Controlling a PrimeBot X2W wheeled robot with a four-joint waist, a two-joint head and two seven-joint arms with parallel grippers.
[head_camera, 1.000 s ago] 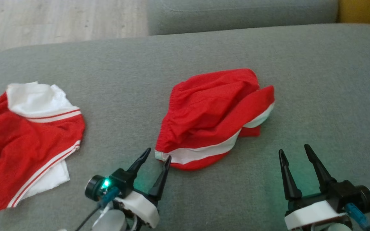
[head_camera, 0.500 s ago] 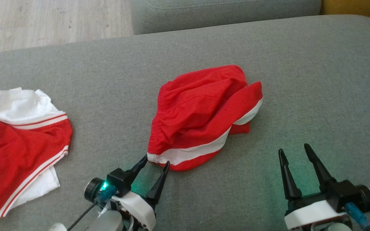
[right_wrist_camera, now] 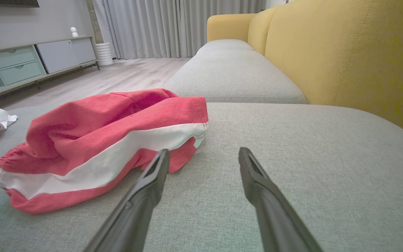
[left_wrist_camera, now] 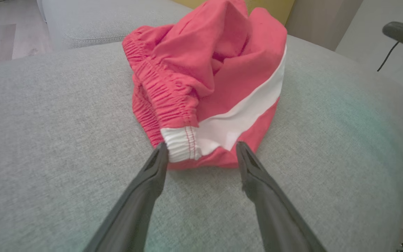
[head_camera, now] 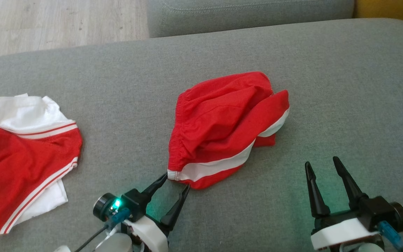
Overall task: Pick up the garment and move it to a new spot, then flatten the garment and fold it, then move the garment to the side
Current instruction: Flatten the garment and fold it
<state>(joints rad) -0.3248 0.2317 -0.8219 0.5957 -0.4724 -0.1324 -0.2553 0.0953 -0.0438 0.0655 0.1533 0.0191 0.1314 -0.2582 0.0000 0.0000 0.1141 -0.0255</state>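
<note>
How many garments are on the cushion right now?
2. One red garment with a white stripe lies mid-cushion, its waistband corner between the open left tool's tips. A second red-and-white garment lies toward the left, partly cut off by the head view's edge.

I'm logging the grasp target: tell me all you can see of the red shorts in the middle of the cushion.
The red shorts look like soft knit cloth, with a gathered elastic waistband and a white side stripe. They lie crumpled and loosely folded on the grey cushion. The open left gripper brackets their white waistband corner; whether it touches is unclear.
</note>
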